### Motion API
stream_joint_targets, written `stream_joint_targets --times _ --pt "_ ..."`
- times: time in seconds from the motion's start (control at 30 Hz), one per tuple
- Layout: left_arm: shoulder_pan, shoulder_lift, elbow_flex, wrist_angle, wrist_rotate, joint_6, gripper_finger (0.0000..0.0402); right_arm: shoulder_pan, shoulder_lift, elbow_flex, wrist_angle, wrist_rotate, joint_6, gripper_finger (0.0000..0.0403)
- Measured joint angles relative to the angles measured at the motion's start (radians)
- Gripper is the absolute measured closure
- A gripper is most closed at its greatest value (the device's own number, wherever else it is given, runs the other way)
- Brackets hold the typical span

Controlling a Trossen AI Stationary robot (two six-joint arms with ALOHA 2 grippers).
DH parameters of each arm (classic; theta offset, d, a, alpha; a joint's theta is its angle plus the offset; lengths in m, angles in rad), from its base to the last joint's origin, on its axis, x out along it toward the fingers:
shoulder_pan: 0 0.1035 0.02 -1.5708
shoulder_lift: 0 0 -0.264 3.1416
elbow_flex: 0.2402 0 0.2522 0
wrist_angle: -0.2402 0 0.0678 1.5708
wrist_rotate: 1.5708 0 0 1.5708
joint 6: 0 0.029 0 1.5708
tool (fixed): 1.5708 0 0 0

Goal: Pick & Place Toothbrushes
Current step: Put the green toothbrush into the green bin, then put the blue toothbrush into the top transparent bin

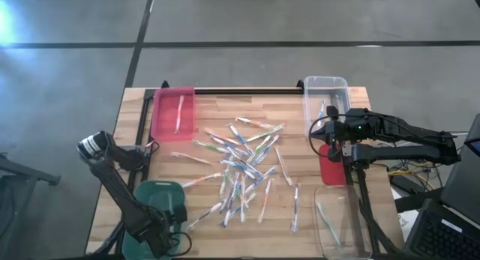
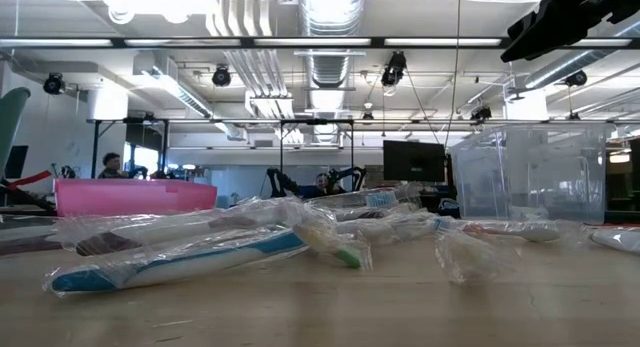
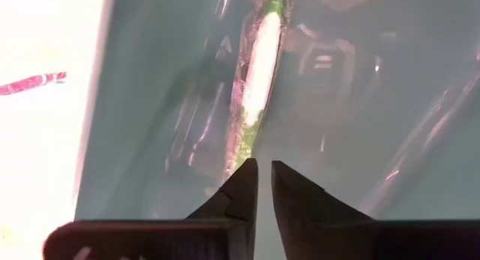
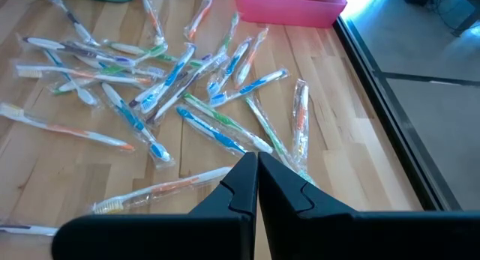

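Wooden slatted table only shows whole from the high view: a loose heap of plastic-wrapped toothbrushes lies mid-table, long axes fanned every way. Four bins ring it. The pink rectangular bin holds one brush lying lengthwise, the clear bin at the far edge has one too, the clear bin at the near right corner holds a green one, and the dark green bin sits near left. Left gripper hangs over that bin, fingers a sliver apart (only its wrist view shows this), a green-handled wrapped toothbrush in the bin, pointing away from the tips. Right gripper hovers pinched together, holding nothing, by the far clear bin.
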Motion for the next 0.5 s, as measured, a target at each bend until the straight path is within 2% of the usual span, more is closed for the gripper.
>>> stream_joint_targets --times 0.3,0.5 --pt "0.001 0.000 0.002 0.002 -0.004 -0.041 0.0349 0.000 0.000 0.000 0.000 0.000 0.000 0.0394" --pt "0.001 0.000 0.058 -0.027 -0.095 -0.047 0.0349 0.000 0.000 0.000 0.000 0.000 0.000 0.0394"
